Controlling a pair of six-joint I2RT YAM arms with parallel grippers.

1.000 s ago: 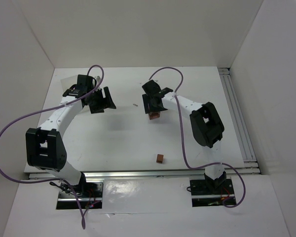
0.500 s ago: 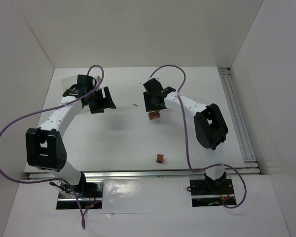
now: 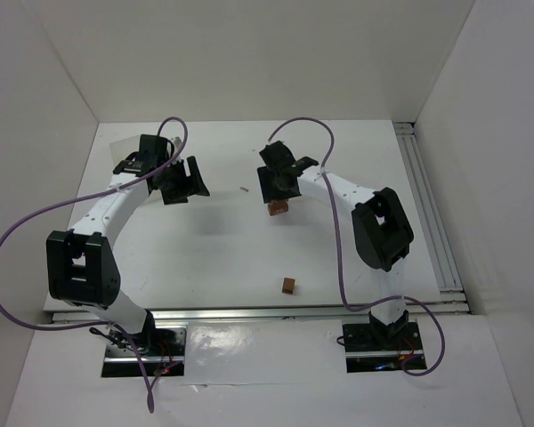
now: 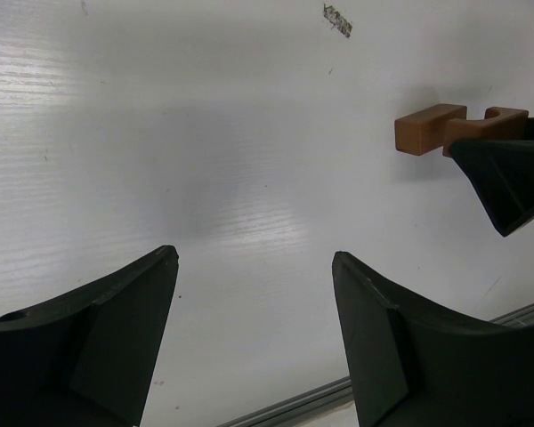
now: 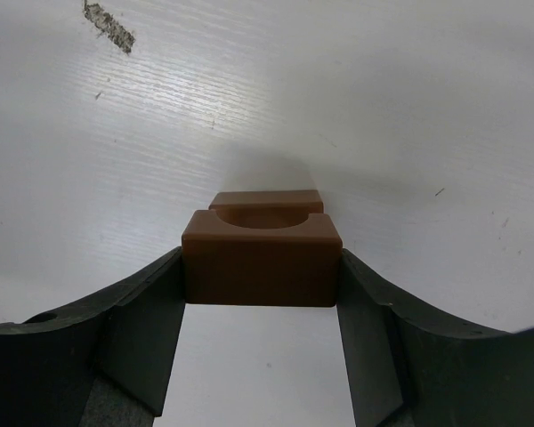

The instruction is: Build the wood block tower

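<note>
Firmly, the right gripper (image 5: 260,271) is pinching a reddish-brown wooden block with a half-round notch in its top (image 5: 260,258). Its two black fingers (image 5: 142,329) are pressing flat against the block's two ends. Whether the held block is touching the surface below cannot be told.

Just behind it, a second reddish-brown wooden block (image 5: 265,199) is lying on the white table (image 5: 409,107). The two are sitting so close together that contact and a thin gap look alike. A dark fleck (image 5: 107,25) is marking the table farther back on the left.

The left gripper (image 4: 254,258) is hanging over bare table well apart from the right one, on its left. Its fingers are standing wide apart and gripping nothing. Its wrist camera is catching both blocks at the upper right, one partly hidden behind a right finger.

A small reddish-brown wooden cube (image 3: 288,285) is sitting alone near the front edge, well apart from both grippers.
</note>
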